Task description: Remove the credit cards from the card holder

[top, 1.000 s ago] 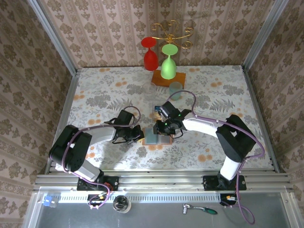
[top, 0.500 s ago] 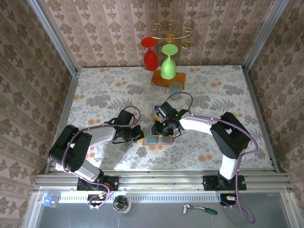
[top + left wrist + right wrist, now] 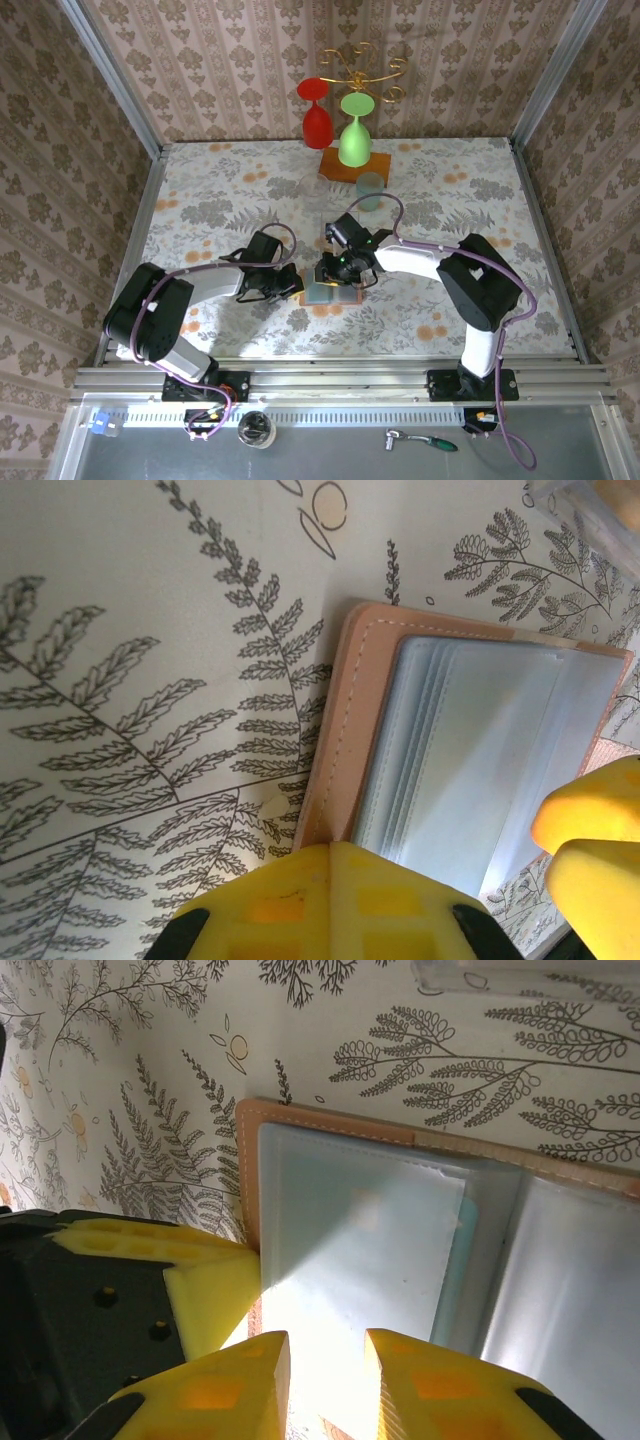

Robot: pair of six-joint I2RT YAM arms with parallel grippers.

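Observation:
The card holder (image 3: 335, 293) lies open on the flowered tablecloth, tan rim round grey-blue pocket panels (image 3: 360, 1230). A teal card edge (image 3: 456, 1260) peeks from the left panel's pocket beside the fold. My left gripper (image 3: 331, 848) is shut, and its yellow tips rest on the holder's tan left rim (image 3: 345, 700). My right gripper (image 3: 326, 1345) hovers low over the left panel, its fingers a little apart with nothing between them. In the top view the left gripper (image 3: 291, 284) is at the holder's left edge and the right gripper (image 3: 334, 272) is over its far side.
At the back a red goblet (image 3: 316, 118) and a green goblet (image 3: 353, 137) hang upside down from a gold rack with an orange-brown wooden base (image 3: 345, 166), with a clear glass (image 3: 370, 187) in front. A small blue flat piece (image 3: 328, 229) lies just behind the right gripper.
My right gripper and forearm have shifted a little to the left over the holder. The left arm has stayed put on the rim.

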